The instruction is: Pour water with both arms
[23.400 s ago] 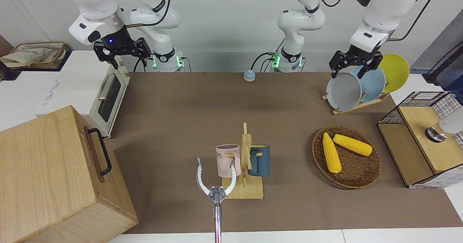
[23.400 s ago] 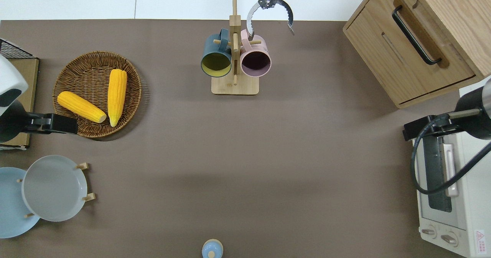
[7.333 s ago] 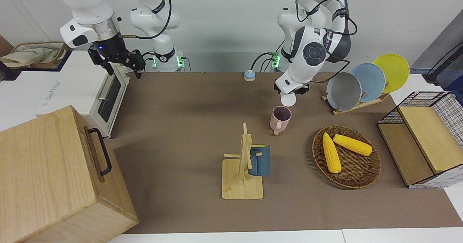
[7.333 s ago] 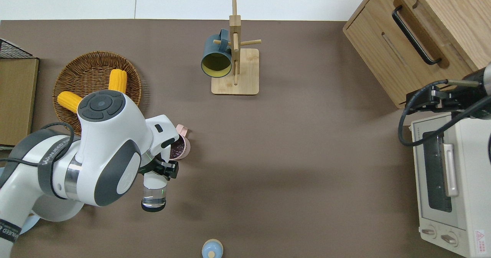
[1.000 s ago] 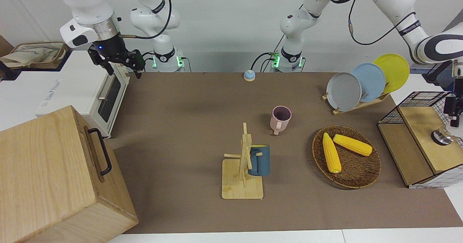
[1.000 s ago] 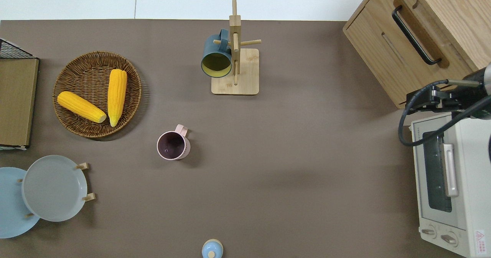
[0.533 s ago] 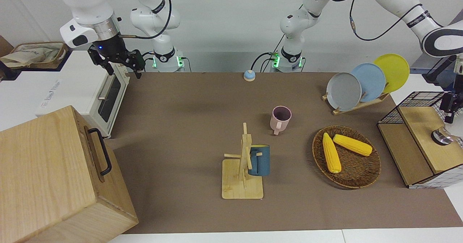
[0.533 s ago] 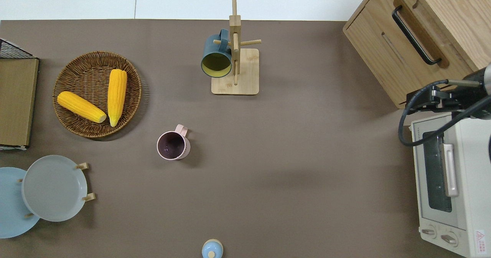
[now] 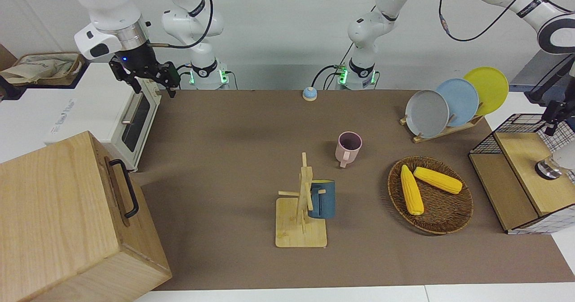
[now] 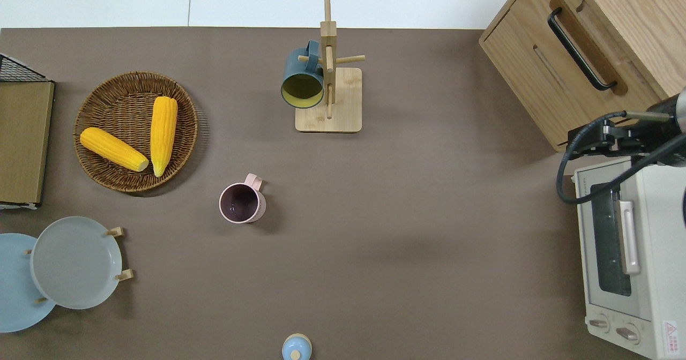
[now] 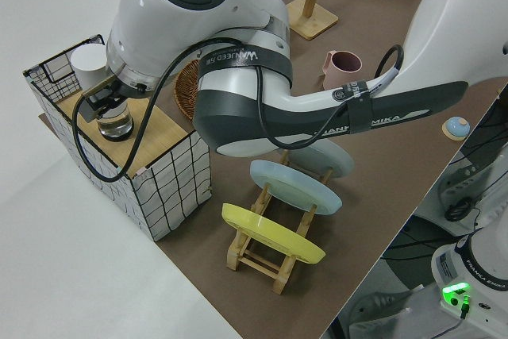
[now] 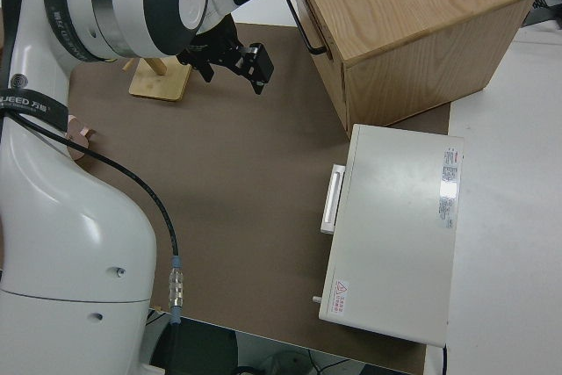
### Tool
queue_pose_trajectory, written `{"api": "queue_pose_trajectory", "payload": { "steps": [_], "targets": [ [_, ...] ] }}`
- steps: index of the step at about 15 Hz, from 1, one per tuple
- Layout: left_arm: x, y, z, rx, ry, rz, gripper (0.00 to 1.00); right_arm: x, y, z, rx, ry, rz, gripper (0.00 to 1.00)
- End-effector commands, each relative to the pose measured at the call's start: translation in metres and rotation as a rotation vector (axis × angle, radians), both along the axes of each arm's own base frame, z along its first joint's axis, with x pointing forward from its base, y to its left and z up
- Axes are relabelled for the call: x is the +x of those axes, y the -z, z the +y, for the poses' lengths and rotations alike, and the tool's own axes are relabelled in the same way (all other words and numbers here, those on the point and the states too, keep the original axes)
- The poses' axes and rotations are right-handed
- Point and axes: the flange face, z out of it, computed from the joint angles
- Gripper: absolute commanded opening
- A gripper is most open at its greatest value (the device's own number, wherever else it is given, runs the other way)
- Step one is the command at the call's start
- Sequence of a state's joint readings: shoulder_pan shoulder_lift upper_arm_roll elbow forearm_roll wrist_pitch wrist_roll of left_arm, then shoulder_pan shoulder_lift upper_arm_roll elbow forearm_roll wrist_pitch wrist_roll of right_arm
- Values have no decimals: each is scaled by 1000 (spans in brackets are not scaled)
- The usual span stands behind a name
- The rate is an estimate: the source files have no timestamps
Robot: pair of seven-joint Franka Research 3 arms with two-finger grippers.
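A pink mug (image 9: 348, 147) stands upright on the brown mat (image 10: 407, 215), between the plate rack and the mug tree, with a dark, glinting inside. A clear glass (image 11: 115, 123) stands on the wooden shelf (image 9: 525, 158) in the wire basket at the left arm's end of the table. My left gripper (image 11: 107, 103) hangs open just over the glass, its fingers clear of the rim; the front view shows this left gripper (image 9: 551, 124) at the picture's edge. My right gripper (image 9: 150, 82) is open and its arm is parked.
A wooden mug tree (image 9: 302, 212) holds a blue mug (image 9: 322, 199). A wicker basket (image 9: 442, 223) holds two corn cobs. Also here: a plate rack (image 9: 449, 104), a toaster oven (image 9: 130, 122), a wooden box (image 9: 67, 216), a blue bell (image 9: 309, 94) and a white cup (image 11: 87, 61).
The left gripper has let go of the glass, which stays on the shelf. Seven seconds ago it held that glass tipped over the pink mug. The right arm has not moved.
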State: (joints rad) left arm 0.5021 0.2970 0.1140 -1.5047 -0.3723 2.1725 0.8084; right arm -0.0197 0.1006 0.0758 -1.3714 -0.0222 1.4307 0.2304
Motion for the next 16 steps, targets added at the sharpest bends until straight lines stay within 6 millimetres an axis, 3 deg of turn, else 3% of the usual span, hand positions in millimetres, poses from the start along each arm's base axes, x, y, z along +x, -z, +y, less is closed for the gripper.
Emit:
{"api": "queue_pose_trajectory", "payload": {
  "steps": [1, 7, 12, 16],
  "targets": [
    [-18, -33, -21, -6, -13, 97, 993, -6, -1, -1, 9, -10, -2, 985],
    [-29, -88, -100, 38, -65, 247, 995, -6, -1, -1, 9, -10, -2, 985],
    [-18, -105, -207, 81, 1, 356, 995, -6, -1, -1, 9, -10, -2, 983],
    [-9, -105, -287, 71, 60, 397, 998, -6, -1, -1, 9, -10, -2, 985]
  ]
}}
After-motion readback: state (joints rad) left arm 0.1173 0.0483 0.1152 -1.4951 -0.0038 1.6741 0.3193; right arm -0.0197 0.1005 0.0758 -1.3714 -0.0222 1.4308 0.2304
